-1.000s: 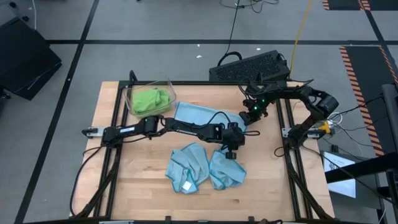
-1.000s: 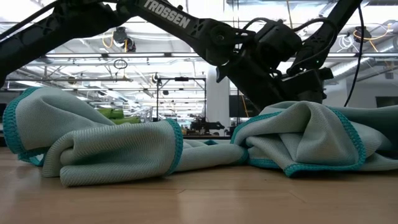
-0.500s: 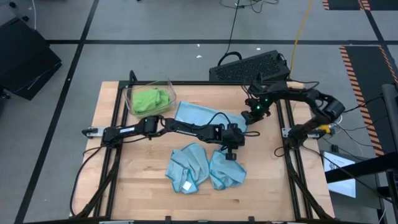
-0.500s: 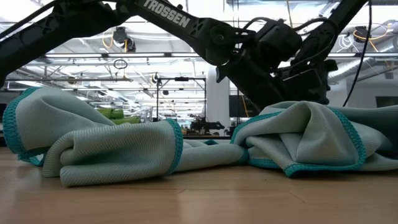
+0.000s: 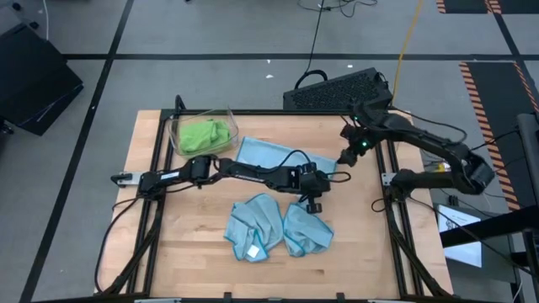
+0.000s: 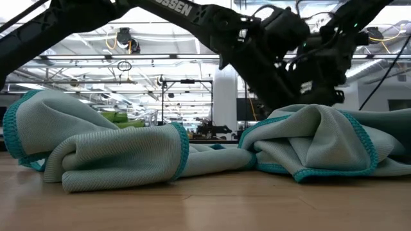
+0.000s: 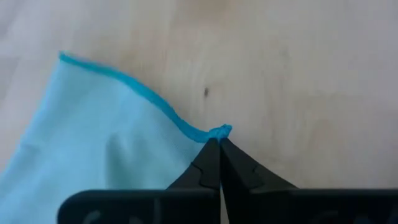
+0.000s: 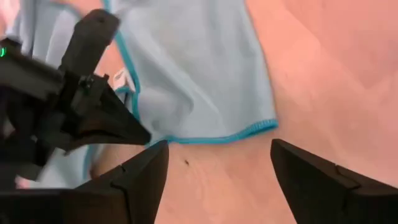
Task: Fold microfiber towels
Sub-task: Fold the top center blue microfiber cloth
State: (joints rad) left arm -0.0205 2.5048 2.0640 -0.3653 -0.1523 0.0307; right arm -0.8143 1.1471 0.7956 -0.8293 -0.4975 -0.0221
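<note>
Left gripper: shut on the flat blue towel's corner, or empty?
Shut on it: the left gripper has its fingers pressed together with the flat blue towel's corner pinched at their tips.

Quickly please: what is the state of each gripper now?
Left gripper: closed on the corner of the flat light blue towel.
Right gripper: open, holding nothing.

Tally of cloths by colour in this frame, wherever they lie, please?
Light blue towels: 3, one spread out, two crumpled.
Lime green cloth in the clear bin: a bunched heap, count cannot be told.
Total countable: 3.
</note>
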